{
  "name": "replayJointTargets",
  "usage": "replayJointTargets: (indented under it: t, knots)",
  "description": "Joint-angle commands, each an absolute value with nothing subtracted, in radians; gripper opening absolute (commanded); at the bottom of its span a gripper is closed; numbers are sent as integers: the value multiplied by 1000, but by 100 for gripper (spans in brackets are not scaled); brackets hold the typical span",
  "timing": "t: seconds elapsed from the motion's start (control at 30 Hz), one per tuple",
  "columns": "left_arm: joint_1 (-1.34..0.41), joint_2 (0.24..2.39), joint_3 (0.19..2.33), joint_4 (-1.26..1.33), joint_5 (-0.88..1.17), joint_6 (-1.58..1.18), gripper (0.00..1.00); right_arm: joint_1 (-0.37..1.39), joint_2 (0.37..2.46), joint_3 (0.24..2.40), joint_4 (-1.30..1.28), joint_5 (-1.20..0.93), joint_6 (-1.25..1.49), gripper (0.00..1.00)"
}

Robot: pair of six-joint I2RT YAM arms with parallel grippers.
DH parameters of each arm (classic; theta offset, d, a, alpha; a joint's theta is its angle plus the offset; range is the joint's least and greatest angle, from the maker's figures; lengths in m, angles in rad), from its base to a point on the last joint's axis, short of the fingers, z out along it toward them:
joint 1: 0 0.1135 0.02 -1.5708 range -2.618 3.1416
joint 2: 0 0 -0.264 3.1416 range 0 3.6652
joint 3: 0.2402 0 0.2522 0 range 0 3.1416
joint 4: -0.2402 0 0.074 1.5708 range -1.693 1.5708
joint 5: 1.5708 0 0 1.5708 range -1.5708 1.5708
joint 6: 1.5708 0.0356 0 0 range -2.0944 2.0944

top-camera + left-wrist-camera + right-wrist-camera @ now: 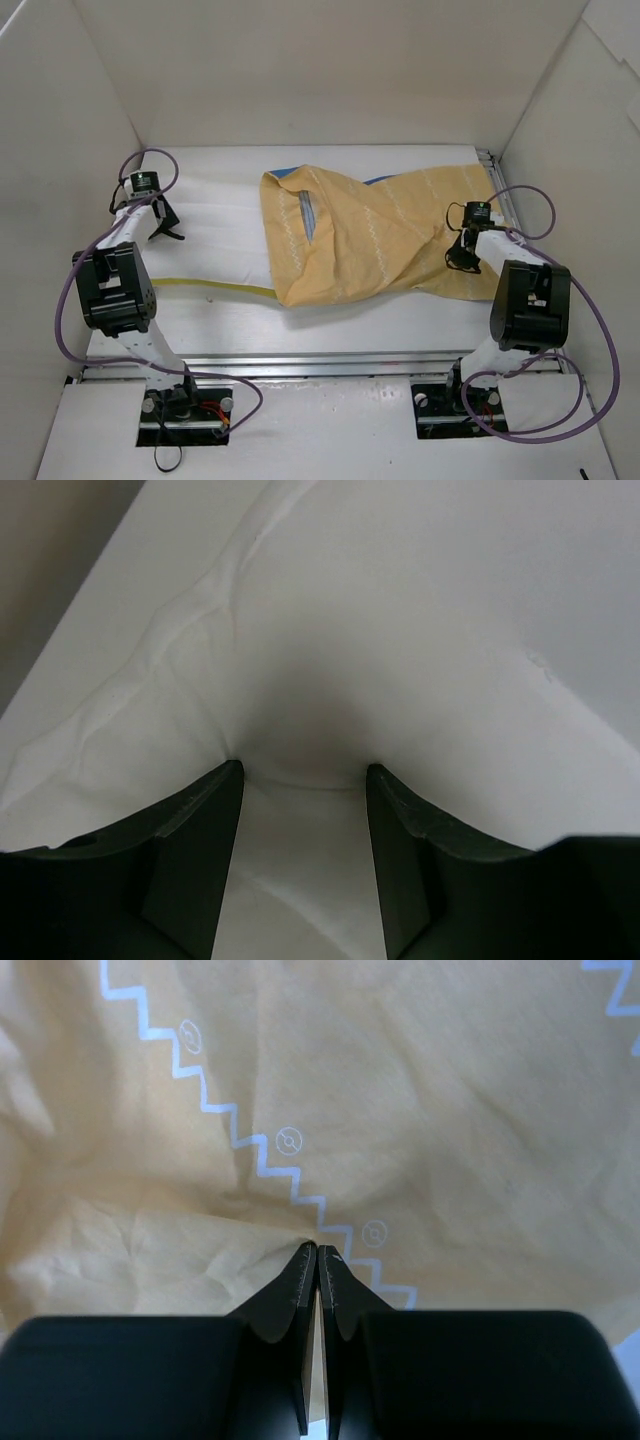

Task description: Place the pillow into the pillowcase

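Note:
The white pillow (pixel 215 230) lies flat across the table, its yellow piping (pixel 210 286) showing along the near edge. The pillowcase (pixel 370 240), yellow-orange side up with white zigzag lines, lies crumpled over the pillow's right part, with a blue-lined slit (pixel 307 212) near its left end. My left gripper (pixel 165 228) is at the pillow's far left corner. In the left wrist view its jaws (pixel 302 770) press into the pillow (pixel 350 630), a thick white fold bulging between them. My right gripper (pixel 460 258) is shut on a pinch of the pillowcase (pixel 400 1110), creases running to its tips (pixel 317 1250).
White walls (pixel 60 150) box in the table at left, back and right. A metal rail (pixel 320 365) runs along the near edge in front of the arm bases. Purple cables (pixel 590 330) loop beside both arms.

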State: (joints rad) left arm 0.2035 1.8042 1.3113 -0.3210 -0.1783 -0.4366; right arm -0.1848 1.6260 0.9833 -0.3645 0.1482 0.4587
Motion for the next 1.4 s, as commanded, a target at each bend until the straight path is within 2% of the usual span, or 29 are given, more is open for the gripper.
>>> replayJointTargets:
  t: [0.0, 0.2, 0.27, 0.33, 0.37, 0.4, 0.43, 0.47, 0.53, 0.57, 0.63, 0.67, 0.77, 0.9, 1.03, 1.2, 1.37]
  knots:
    - [242, 1804, 1328, -428, -278, -439, 48, -212, 1583, 1005, -337, 235, 474, 0]
    - [272, 1729, 1296, -408, -250, -448, 48, -224, 1575, 1003, -336, 204, 486, 0]
    - [230, 1671, 1301, -425, -271, -436, 51, -203, 1513, 1008, -331, 169, 483, 1]
    - [197, 1636, 1325, -446, -304, -419, 55, -152, 1462, 1037, -333, 150, 451, 12]
    - [181, 1617, 1344, -462, -323, -408, 60, -123, 1436, 1054, -334, 138, 442, 18]
    - [167, 1600, 1382, -486, -324, -394, 62, -57, 1384, 1072, -334, 140, 434, 34]
    - [140, 1562, 1408, -498, -324, -371, 66, -26, 1361, 1110, -336, 146, 417, 42]
    - [124, 1543, 1432, -523, -325, -359, 69, 6, 1342, 1130, -337, 149, 407, 58]
    - [76, 1499, 1503, -537, -325, -316, 72, 98, 1296, 1199, -340, 146, 370, 72]
    - [58, 1488, 1522, -548, -315, -305, 73, 121, 1286, 1219, -342, 137, 367, 83]
    - [19, 1465, 1571, -554, -282, -275, 74, 153, 1281, 1265, -342, 106, 357, 88]
    - [-26, 1460, 1575, -523, -243, -264, 75, 161, 1290, 1281, -339, 77, 351, 94]
    - [-118, 1485, 1585, -477, -186, -239, 75, 189, 1428, 1383, -322, 89, 305, 93]
    - [-209, 1627, 1675, -506, -172, -256, 75, 193, 1687, 1555, -322, 100, 310, 90]
    - [-227, 1667, 1625, -477, -112, -334, 76, 187, 1857, 1675, -325, 159, 339, 89]
    - [-227, 1696, 1571, -462, -123, -376, 77, 187, 2044, 1827, -369, 126, 315, 89]
    - [-227, 1721, 1508, -459, -121, -365, 76, 196, 2132, 1873, -423, 138, 275, 91]
